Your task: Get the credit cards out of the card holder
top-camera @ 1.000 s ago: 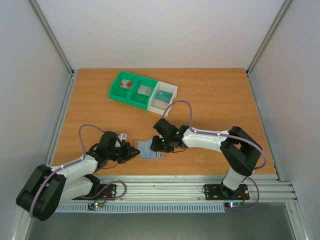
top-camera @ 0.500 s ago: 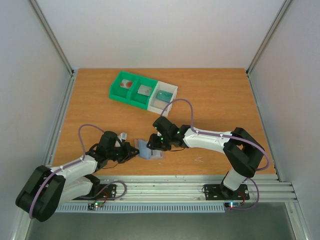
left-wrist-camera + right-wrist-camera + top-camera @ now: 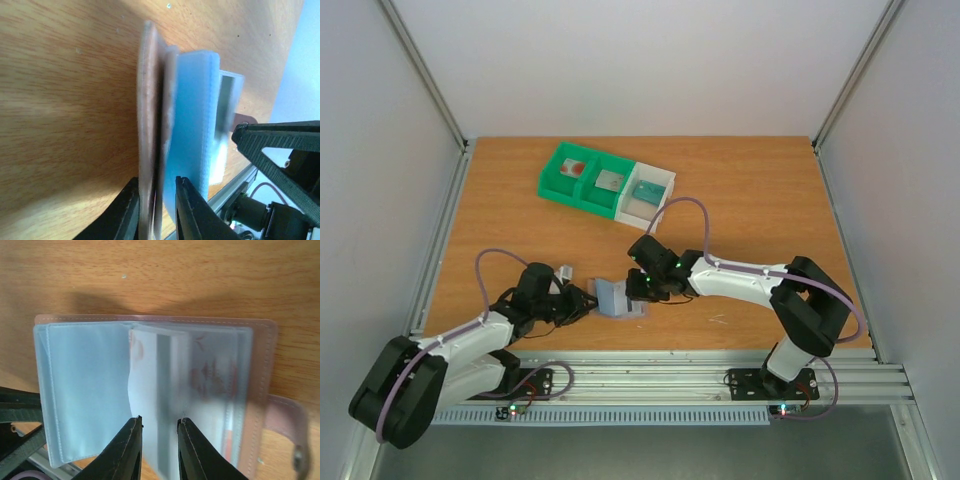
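The card holder [image 3: 616,299] lies open near the front edge, between my two grippers. My left gripper [image 3: 588,305] is slightly open around its left edge: in the left wrist view the pinkish cover [image 3: 149,125] stands between the jaws [image 3: 156,210], with the blue sleeves [image 3: 192,120] beside it. My right gripper [image 3: 640,289] hovers over the open holder [image 3: 150,370], jaws a little apart astride a pale sleeve leaf [image 3: 159,435]. A credit card with red-pink print [image 3: 212,375] sits inside a clear sleeve. A grey stripe [image 3: 164,370] shows through the middle leaf.
A green-and-white three-compartment tray [image 3: 605,182] stands at the back left of the table, with a small flat item in each compartment. The holder's strap with a snap [image 3: 295,440] sticks out on the right. The aluminium rail [image 3: 650,375] runs along the front edge.
My right gripper shifted only slightly over the holder. The holder shifted slightly towards my left gripper. The left arm barely moved.
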`<action>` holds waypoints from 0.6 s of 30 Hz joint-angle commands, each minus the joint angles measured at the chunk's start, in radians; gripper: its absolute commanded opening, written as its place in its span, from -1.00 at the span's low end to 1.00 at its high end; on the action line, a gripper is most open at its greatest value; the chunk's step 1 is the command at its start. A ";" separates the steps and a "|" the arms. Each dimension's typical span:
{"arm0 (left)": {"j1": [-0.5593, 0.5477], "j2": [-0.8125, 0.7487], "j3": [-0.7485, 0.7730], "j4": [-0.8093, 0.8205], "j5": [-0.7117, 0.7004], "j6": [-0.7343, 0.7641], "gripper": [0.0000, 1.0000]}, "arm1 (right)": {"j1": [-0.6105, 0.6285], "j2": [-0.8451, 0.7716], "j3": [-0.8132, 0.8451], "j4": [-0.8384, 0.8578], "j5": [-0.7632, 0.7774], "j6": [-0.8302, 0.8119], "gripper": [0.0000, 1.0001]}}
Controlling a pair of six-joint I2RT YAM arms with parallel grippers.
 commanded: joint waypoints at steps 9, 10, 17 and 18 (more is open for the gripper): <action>-0.006 -0.247 0.148 -0.402 -0.164 0.102 -0.15 | 0.006 -0.076 -0.006 -0.053 0.082 -0.032 -0.59; -0.006 -0.260 0.168 -0.425 -0.173 0.114 -0.14 | 0.006 -0.076 -0.006 -0.047 0.078 -0.031 -0.59; -0.006 -0.225 0.178 -0.339 -0.123 0.118 -0.15 | 0.006 -0.039 0.003 -0.012 0.038 -0.026 -0.58; -0.006 -0.206 0.172 -0.315 -0.111 0.116 -0.20 | 0.006 -0.032 0.007 -0.008 0.036 -0.026 -0.58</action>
